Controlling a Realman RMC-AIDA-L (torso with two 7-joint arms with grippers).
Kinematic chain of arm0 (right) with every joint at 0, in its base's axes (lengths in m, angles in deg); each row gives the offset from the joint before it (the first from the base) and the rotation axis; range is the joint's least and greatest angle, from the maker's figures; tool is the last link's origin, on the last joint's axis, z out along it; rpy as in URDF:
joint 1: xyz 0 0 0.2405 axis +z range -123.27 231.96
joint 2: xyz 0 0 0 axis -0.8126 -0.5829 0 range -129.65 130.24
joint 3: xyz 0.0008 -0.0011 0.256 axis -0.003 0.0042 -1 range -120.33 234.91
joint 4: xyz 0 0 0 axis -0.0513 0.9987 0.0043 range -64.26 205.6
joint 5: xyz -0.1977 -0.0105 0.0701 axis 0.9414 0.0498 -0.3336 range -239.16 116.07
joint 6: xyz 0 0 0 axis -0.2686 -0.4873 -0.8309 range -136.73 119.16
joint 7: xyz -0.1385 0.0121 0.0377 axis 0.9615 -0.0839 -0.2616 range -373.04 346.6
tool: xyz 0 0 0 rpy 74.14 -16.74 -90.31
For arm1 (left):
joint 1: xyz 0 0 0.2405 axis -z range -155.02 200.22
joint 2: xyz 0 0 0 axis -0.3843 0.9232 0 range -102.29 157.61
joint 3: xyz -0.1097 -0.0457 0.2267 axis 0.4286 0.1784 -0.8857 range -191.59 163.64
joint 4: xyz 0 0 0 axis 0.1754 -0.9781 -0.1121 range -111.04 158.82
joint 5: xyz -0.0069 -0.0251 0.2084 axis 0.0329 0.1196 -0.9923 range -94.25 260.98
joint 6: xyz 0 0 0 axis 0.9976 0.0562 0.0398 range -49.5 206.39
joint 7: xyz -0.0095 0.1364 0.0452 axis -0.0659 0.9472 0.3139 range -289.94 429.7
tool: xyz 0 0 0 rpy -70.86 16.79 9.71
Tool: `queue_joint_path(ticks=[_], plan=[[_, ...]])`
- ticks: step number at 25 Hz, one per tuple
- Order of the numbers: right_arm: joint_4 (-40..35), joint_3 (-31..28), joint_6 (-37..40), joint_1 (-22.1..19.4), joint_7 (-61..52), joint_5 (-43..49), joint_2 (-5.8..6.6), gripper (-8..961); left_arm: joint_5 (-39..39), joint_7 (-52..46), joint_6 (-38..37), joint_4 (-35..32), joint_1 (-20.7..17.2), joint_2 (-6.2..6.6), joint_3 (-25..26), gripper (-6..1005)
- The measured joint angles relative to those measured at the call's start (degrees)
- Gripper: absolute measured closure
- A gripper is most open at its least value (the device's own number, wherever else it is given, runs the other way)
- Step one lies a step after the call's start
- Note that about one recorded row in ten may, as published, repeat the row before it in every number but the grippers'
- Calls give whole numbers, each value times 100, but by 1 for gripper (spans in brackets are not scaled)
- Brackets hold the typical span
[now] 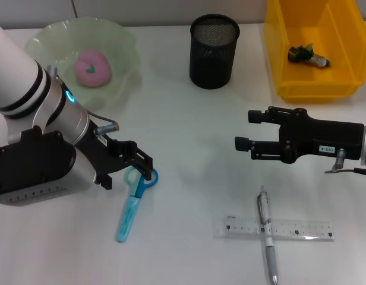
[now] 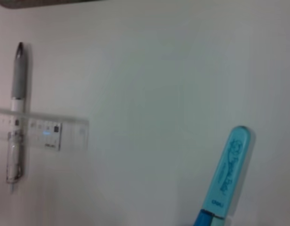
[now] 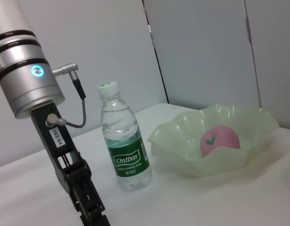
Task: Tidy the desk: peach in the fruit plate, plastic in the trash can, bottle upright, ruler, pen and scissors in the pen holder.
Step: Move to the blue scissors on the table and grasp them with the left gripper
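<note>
The blue scissors (image 1: 129,214) lie on the white desk at the front left, also seen in the left wrist view (image 2: 229,175). My left gripper (image 1: 140,165) is lowered over their handles, fingers open astride them. My right gripper (image 1: 247,129) hovers open and empty at mid right. Beneath it the pen (image 1: 266,234) lies across the clear ruler (image 1: 284,229); both show again, pen (image 2: 17,113) and ruler (image 2: 41,129). The pink peach (image 1: 92,68) rests in the green fruit plate (image 1: 126,41). The bottle (image 3: 124,146) stands upright beside the plate. Plastic (image 1: 308,55) lies in the yellow trash can (image 1: 278,53).
The black mesh pen holder (image 1: 214,50) stands at the back centre, between the plate and the trash can. My left arm's bulk covers the desk's left side in the head view and hides the bottle there.
</note>
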State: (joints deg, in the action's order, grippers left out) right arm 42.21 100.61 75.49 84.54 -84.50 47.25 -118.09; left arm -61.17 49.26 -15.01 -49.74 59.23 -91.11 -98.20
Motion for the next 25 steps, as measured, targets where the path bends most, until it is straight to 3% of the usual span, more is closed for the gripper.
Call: queue_joint_path(ticks=[7,11,25], plan=[[-27,0,-6,2,4,1,-55,163,-58,58,8,-3,0,1,-52,205],[-25,0,-9,4,7,1,-55,163,-259,96,130,16,40,0,-462,205],[31,11,26,-59,149,1,-59,163,-314,-78,197,-56,95,-31,-1062,204]])
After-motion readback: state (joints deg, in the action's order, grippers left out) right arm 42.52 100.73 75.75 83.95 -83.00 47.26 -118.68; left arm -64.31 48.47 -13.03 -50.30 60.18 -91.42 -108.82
